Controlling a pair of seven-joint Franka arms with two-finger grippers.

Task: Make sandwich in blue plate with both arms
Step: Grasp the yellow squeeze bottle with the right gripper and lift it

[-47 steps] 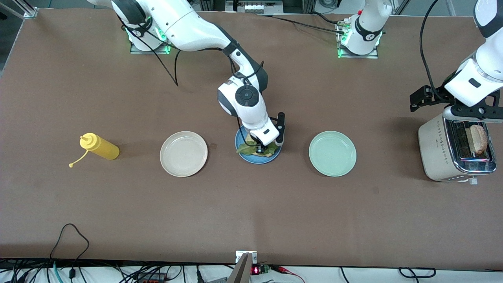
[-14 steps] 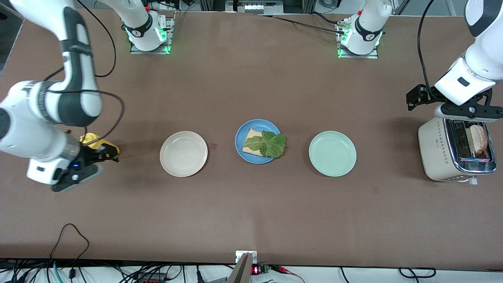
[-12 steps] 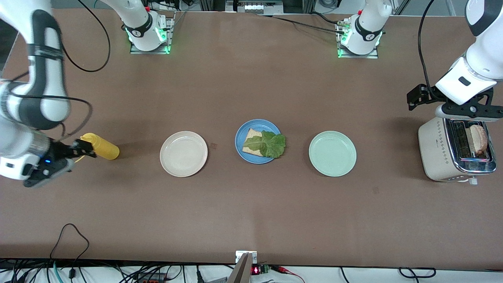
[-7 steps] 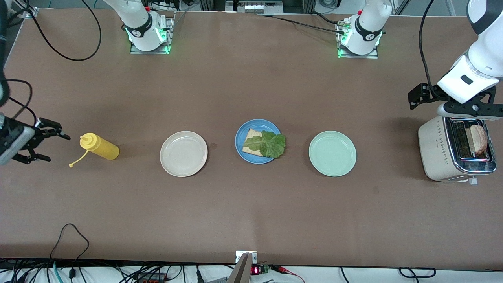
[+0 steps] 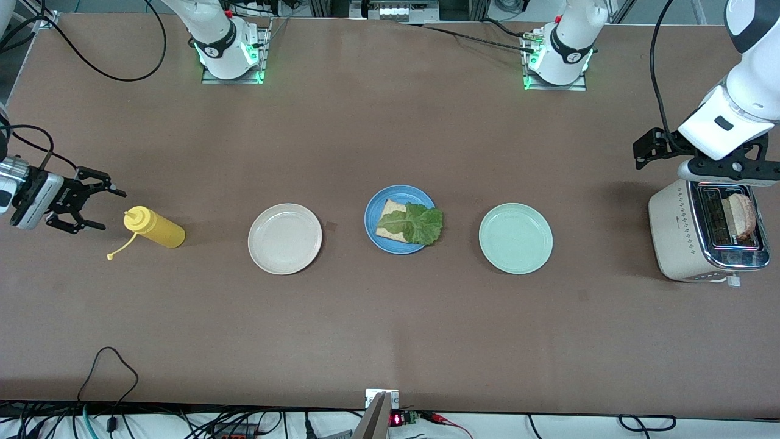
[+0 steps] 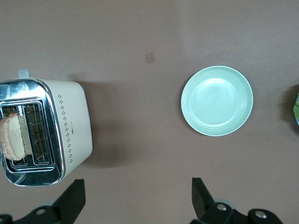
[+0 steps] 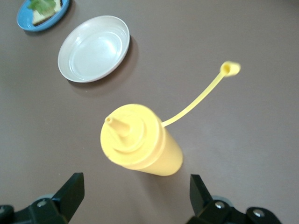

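Blue plate (image 5: 373, 213) mid-worktop between beige plate (image 5: 284, 238) and pale green plate (image 5: 515, 238); one bread slice (image 5: 388, 221) on it, lettuce leaf (image 5: 419, 224) draped on top, overhanging the rim toward the left arm's end. Second slice (image 5: 741, 215) upright in toaster (image 5: 676, 235) slot. Left tool (image 6: 135, 198) over toaster, fingers spread, empty. Right tool (image 5: 91, 206) beside yellow squeeze bottle (image 5: 155, 227), fingers spread, empty; bottle uncapped, tethered cap (image 7: 230, 68) sticking out in the air. Bread likely light, soft, crumbly: pinch gently across the faces of the top edge showing above the slot, lift straight up. Lettuce limp, easily shifted; lower slice flat onto it.
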